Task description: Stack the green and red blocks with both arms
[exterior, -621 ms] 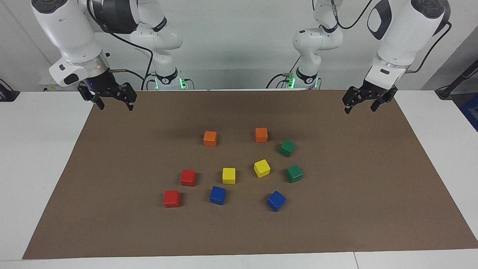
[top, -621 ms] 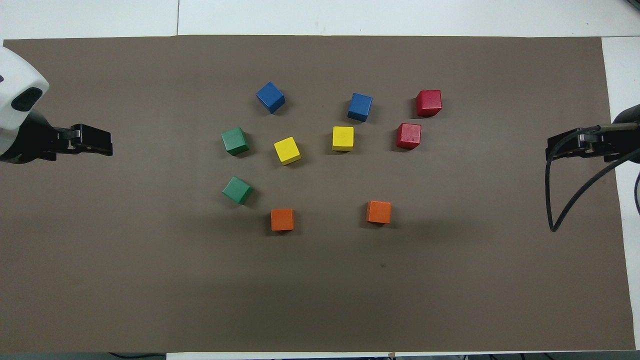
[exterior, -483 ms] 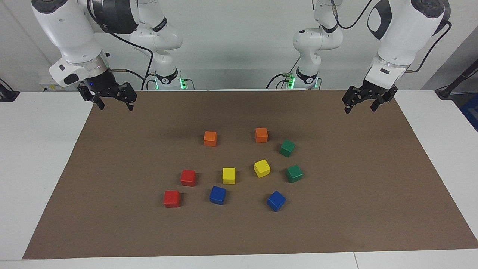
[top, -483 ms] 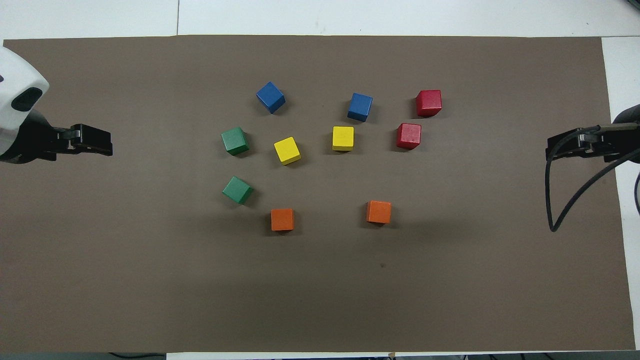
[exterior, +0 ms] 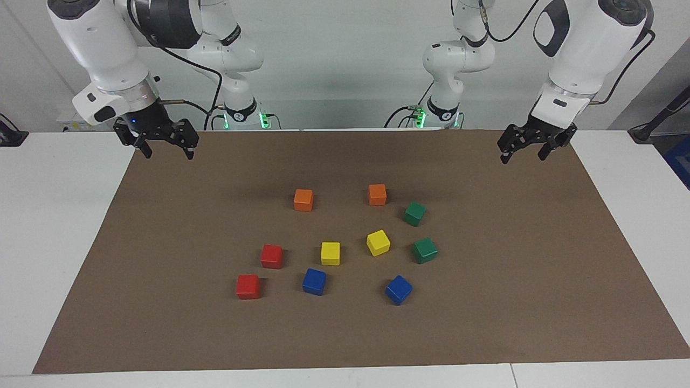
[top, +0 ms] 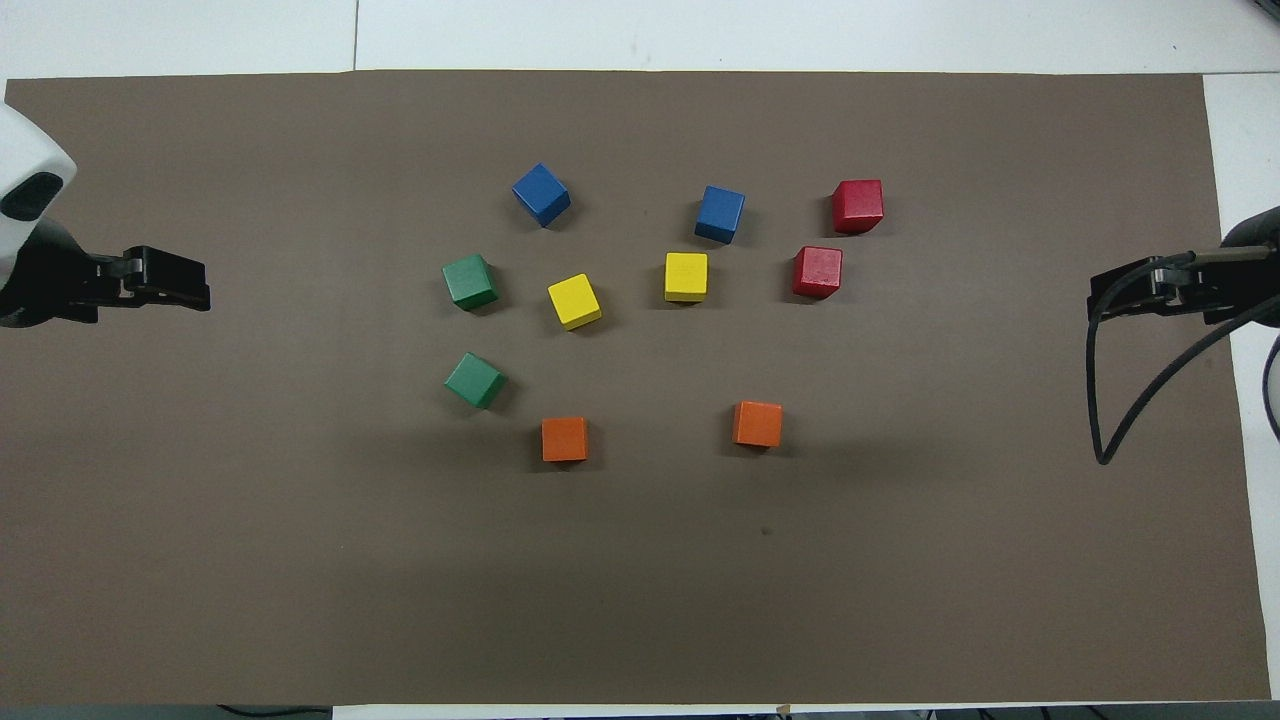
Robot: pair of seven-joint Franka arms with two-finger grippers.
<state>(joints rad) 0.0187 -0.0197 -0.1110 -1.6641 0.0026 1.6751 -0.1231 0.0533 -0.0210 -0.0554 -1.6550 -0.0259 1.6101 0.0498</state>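
Two green blocks (exterior: 414, 213) (exterior: 425, 250) lie apart on the brown mat, toward the left arm's end of the cluster. Two red blocks (exterior: 271, 256) (exterior: 248, 286) lie apart toward the right arm's end. In the overhead view the green ones (top: 474, 380) (top: 470, 281) and the red ones (top: 818, 272) (top: 858, 206) show unstacked. My left gripper (exterior: 522, 158) is open and empty, raised over the mat's edge at its own end. My right gripper (exterior: 167, 154) is open and empty, raised over the mat's edge at its own end. Both are well away from every block.
Two orange cubes (exterior: 303, 199) (exterior: 377, 194) lie nearest the robots. Two yellow cubes (exterior: 330, 253) (exterior: 378, 242) lie between the red and green blocks. Two blue cubes (exterior: 314, 281) (exterior: 398, 289) lie farthest from the robots. The brown mat (exterior: 539, 302) covers a white table.
My left gripper has drifted slightly outward toward its own end of the table. The right gripper has barely shifted. No block has moved.
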